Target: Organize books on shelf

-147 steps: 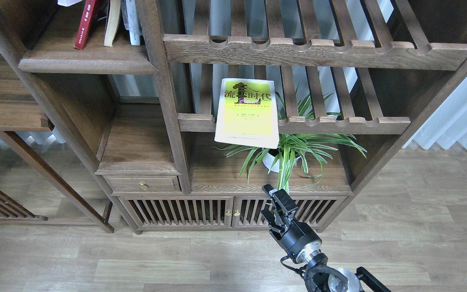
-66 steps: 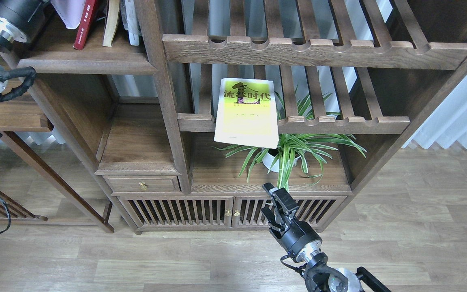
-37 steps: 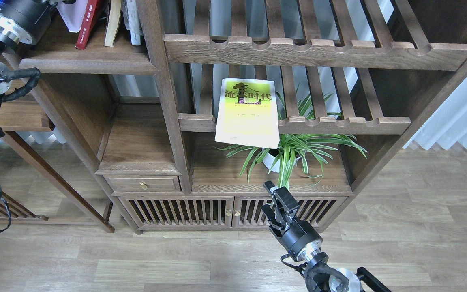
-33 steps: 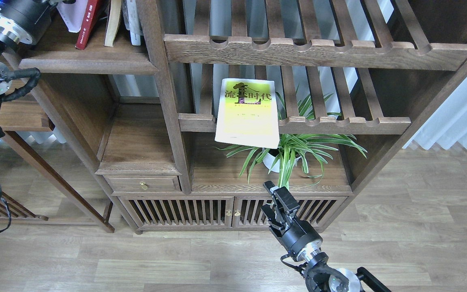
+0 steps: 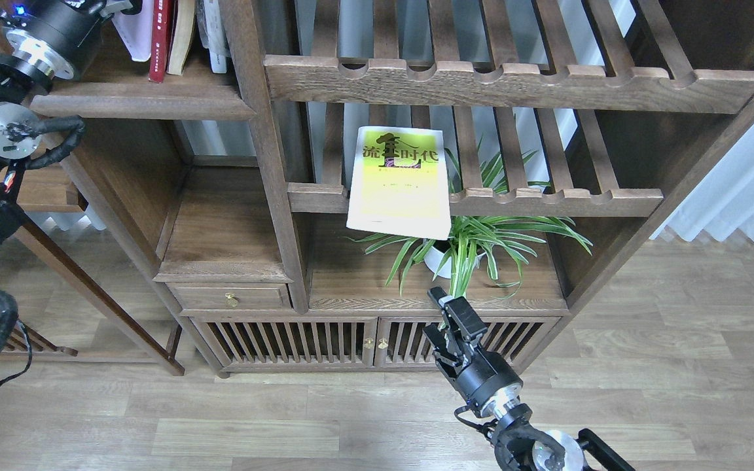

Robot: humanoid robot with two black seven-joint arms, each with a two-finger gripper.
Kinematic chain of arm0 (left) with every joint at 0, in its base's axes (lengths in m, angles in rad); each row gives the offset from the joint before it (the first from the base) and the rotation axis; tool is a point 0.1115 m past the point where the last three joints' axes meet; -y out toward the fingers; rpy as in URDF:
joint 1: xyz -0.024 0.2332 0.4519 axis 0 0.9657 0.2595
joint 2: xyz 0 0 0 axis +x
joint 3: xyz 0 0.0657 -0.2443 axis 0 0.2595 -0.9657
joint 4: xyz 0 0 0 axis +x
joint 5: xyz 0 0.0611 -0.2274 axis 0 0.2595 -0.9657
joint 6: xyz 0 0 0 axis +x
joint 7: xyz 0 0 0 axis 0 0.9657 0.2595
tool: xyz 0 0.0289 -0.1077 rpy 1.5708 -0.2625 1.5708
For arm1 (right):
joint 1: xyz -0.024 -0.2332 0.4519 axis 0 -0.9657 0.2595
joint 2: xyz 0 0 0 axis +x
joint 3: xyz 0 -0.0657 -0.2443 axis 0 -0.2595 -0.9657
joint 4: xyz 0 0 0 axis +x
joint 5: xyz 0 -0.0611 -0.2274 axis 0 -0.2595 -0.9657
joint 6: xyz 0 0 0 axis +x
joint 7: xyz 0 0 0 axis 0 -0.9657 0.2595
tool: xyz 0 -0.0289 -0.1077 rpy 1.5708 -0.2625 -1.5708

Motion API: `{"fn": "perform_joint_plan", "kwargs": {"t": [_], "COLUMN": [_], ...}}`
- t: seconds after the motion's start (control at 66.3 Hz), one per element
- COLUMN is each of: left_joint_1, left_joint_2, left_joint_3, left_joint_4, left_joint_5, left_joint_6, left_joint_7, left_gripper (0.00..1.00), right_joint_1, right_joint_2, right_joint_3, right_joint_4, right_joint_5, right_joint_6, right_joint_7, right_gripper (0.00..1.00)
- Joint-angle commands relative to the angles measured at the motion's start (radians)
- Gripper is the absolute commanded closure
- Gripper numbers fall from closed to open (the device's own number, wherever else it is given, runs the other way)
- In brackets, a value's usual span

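On the slatted rack (image 5: 547,193) at mid-height the yellow-green book (image 5: 400,180) lies flat, overhanging the spider plant (image 5: 468,245) below. Upper left, on the solid shelf (image 5: 135,104), the dark red book (image 5: 161,36) and cream book (image 5: 184,33) stand upright, beside the left gripper (image 5: 112,5), whose fingers are cropped, perhaps clenched. The right gripper (image 5: 446,314) hangs released, well below the yellow-green book.

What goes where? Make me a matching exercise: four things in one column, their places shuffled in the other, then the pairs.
1. potted plant
2. dark red book
3. right claw
4. yellow-green book

A. lying on the lower slatted rack, overhanging its rail
B. in front of the cabinet doors
C. standing on the solid shelf
D. on the cabinet top

Pairs: 1-D, 2-C, 3-B, 4-A
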Motion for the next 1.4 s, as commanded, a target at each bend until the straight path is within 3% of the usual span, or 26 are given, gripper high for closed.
{"fn": "perform_joint_plan", "kwargs": {"t": [0.0,0.317,0.859,1.116,1.206,1.327,1.387], "left_joint_1": [-0.006,-0.012,-0.012,-0.014,-0.014,-0.020,-0.023], "left_joint_2": [0.018,0.022,0.007,-0.002,-0.005,-0.008,-0.008], "left_joint_3": [0.036,0.045,0.042,0.038,0.036,0.032,0.030], "left_joint_4": [0.002,0.002,0.014,0.026,0.028,0.028,0.026], "left_joint_5": [0.003,0.002,0.000,-0.001,-0.001,-0.004,-0.026], "left_joint_6": [0.000,0.000,0.000,0.000,0.000,0.000,0.000], "left_joint_7": [0.007,0.004,-0.009,-0.009,-0.010,-0.012,-0.016], "left_gripper": [0.95,0.94,0.73,0.58,0.46,0.42,0.31], "right_joint_1": [0.000,0.000,0.000,0.000,0.000,0.000,0.000], "right_joint_2": [0.000,0.000,0.000,0.000,0.000,0.000,0.000], "right_joint_3": [0.000,0.000,0.000,0.000,0.000,0.002,0.006], "right_joint_4": [0.001,0.001,0.001,0.001,0.001,0.001,0.001], "right_joint_5": [0.000,0.000,0.000,0.000,0.000,0.000,0.000], "right_joint_6": [0.000,0.000,0.000,0.000,0.000,0.000,0.000], "right_joint_7": [0.000,0.000,0.000,0.000,0.000,0.000,0.000], "right_gripper": [0.01,0.01,0.01,0.01,0.01,0.01,0.01]}}
